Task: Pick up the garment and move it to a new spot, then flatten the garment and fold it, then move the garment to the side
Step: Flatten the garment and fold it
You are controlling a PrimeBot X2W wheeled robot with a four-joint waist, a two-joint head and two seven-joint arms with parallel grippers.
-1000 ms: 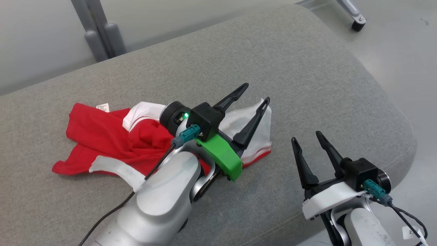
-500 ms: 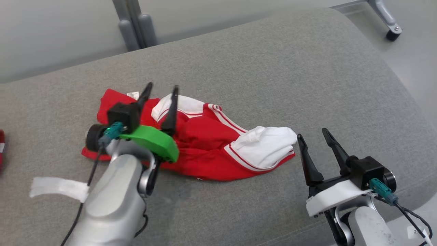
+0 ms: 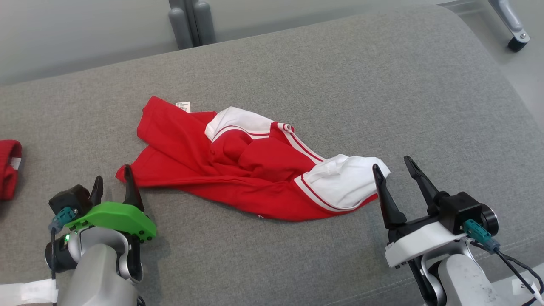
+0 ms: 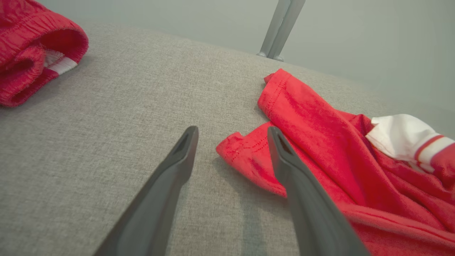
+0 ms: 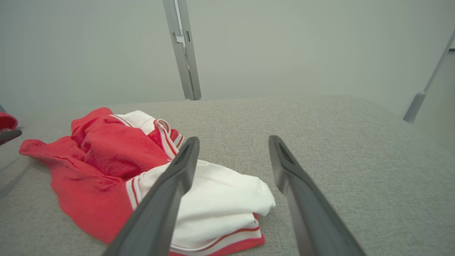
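Down at the near edge of the cushion [image 3: 340, 85] is where both arms sit, so I'll start there. The left gripper [image 3: 112, 174] has its fingers spread wide with nothing between them. In its wrist view one fingertip sits just beside the garment's [image 3: 238, 170] red hem corner, and honestly I can't tell if it's touching or just in front of it. Over on the right, the right gripper [image 3: 391, 162] is spread wide too and holding nothing. Its inner finger crosses in front of the white sleeve [image 5: 220, 192], but contact is another one I can't call.

The garment lies crumpled on the cushion between the two grippers, running from the left gripper's tip across to the right one. It's mostly red, with white sleeves and red-and-white striped trim. The middle is bunched into folds and the second white sleeve is tucked in on the far side. A small white tag [image 3: 183, 105] sticks out at its far left corner.

Off at the cushion's left edge, well apart from the garment, there's another rolled-up red cloth [image 3: 8, 170]. Past the cushion's back edge a grey post [image 3: 191, 21] stands on the pale floor, and at the far right there's a black wheel [image 3: 516, 42] on a metal leg.
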